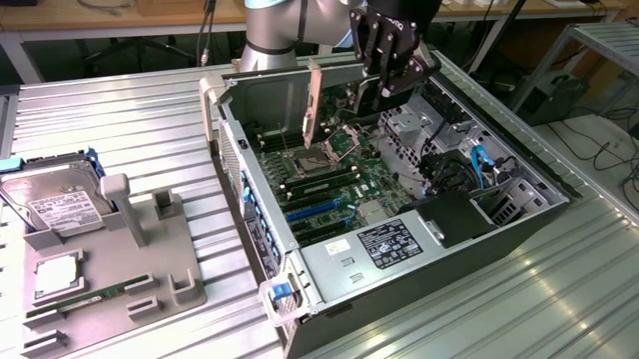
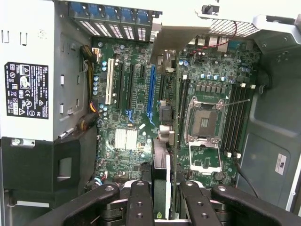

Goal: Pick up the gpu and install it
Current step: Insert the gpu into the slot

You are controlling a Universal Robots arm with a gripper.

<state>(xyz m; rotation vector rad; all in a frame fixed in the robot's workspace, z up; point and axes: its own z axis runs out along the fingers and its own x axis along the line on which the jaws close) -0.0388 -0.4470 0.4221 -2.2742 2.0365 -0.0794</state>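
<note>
Gripper (image 1: 394, 71) hangs over the open case (image 1: 450, 299), jaws drawn narrow onto the gpu (image 1: 311, 105). The card is on edge, bracket end toward the case's rear wall, clear of the board.

In the wrist view the card's edge runs out from between the fingers (image 2: 139, 197), just beside the blue slot (image 2: 151, 92). I can't tell whether it lines up with the slot or sits a little off.

Risks:
- A slight offset would put the card's edge on the board beside the slot.
- The bracket could catch on the case's rear wall.
- The open CPU socket (image 2: 205, 123) lies near.

Count:
- one gpu
- one gripper
- one blue slot
- one white slot (image 2: 111, 81)
- on the tray (image 1: 150, 262): one hard drive (image 1: 55, 198), one CPU, one RAM stick (image 1: 95, 294)
</note>
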